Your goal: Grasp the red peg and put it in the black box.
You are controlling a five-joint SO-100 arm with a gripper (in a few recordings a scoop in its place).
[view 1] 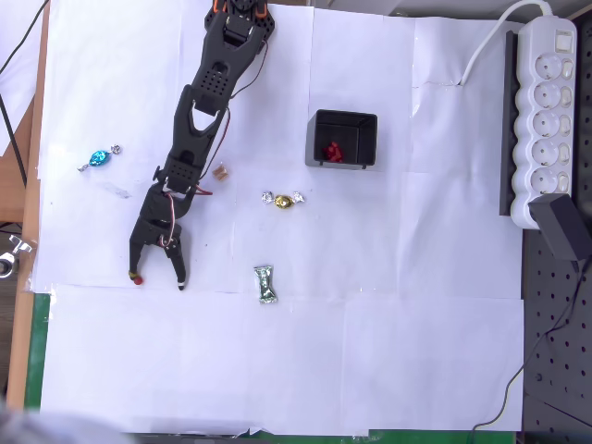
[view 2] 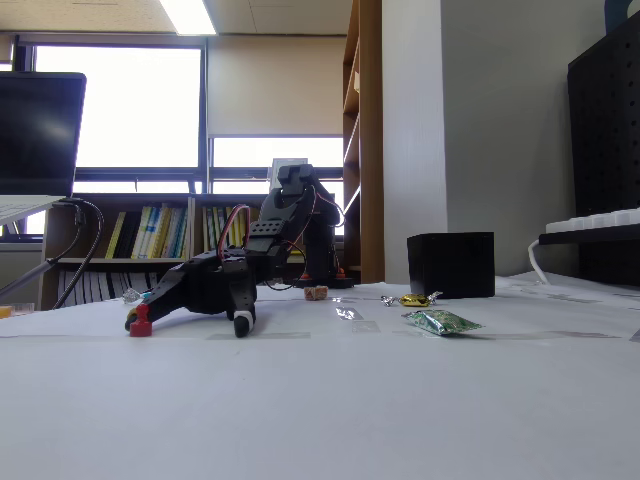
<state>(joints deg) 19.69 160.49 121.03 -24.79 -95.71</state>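
Note:
The red peg [view 1: 139,278] [view 2: 140,322] lies on the white paper at the lower left in the overhead view, right against the tip of the gripper's left finger. My gripper [view 1: 159,280] [view 2: 188,320] is low over the table and open, its jaws spread wide. Its white-tipped right finger [view 1: 181,283] stands well apart from the peg. I cannot tell whether the left finger touches the peg. The black box [view 1: 314,139] [view 2: 451,265] sits far to the upper right of the gripper and holds several red pegs [view 1: 333,151].
Wrapped candies lie around: blue [view 1: 96,159] at the left, copper-brown [view 1: 220,172] beside the arm, gold [view 1: 283,200] in the middle, green [view 1: 266,284] right of the gripper. A white power strip [view 1: 546,120] and a black adapter [view 1: 562,227] line the right edge.

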